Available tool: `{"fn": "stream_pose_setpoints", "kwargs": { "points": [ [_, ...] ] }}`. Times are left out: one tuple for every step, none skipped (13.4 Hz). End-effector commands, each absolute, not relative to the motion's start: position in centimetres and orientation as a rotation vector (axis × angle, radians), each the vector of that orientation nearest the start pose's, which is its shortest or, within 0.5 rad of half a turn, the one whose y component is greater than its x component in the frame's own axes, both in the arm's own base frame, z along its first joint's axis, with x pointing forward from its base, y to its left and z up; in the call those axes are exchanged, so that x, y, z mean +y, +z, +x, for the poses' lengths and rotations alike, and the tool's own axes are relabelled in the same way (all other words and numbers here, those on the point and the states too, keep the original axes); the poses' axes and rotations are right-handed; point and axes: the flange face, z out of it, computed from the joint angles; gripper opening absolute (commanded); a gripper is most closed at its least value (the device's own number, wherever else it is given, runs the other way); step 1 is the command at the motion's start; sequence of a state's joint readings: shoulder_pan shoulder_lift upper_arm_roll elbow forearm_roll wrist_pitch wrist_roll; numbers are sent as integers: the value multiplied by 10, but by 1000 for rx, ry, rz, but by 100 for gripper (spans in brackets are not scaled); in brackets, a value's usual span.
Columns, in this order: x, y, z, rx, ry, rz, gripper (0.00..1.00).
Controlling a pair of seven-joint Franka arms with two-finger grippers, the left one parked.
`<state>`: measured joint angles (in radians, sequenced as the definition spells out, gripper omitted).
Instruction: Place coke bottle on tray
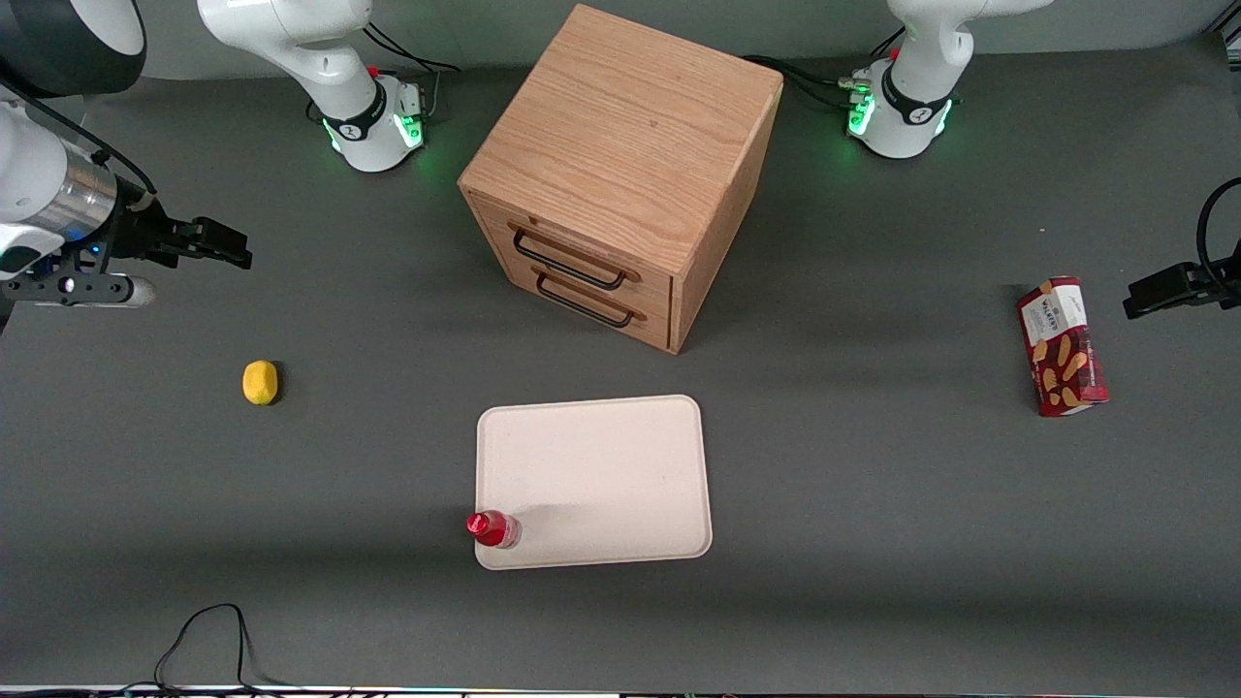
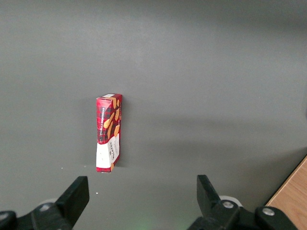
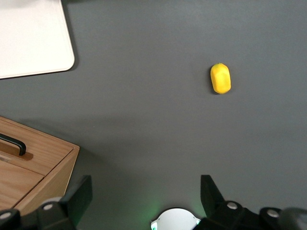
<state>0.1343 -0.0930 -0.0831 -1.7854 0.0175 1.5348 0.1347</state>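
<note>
A: Since the coke bottle [image 1: 493, 528] stands upright on the tray [image 1: 601, 475], in the corner nearest the front camera, we think the job looks done.

B: Where is our gripper [image 3: 146, 194]?

A: It hangs high up at the working arm's end of the table, well apart from the bottle. Its fingers are spread wide and hold nothing. A lemon [image 3: 220, 78] lies on the table below it.

B: So nothing is left for us to move?

A: We think not.
</note>
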Motion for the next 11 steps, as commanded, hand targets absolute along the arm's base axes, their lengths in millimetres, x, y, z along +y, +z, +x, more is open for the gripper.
{"fn": "stream_pose_setpoints", "kwargs": {
  "points": [
    [19,574,504,148,209,-3113,100],
    [12,576,505,148,206,-3109,100],
    [9,579,508,159,202,-3106,100],
    [10,579,511,174,199,-3106,100],
    [11,582,513,182,190,-3096,100],
    [14,586,516,180,178,-3067,100],
    [14,591,519,163,161,-3059,100],
    [17,588,521,152,177,-3061,100],
    [27,588,523,122,180,-3067,100],
    [30,585,526,112,187,-3073,100],
    [27,582,528,122,192,-3072,100]
  ]
}}
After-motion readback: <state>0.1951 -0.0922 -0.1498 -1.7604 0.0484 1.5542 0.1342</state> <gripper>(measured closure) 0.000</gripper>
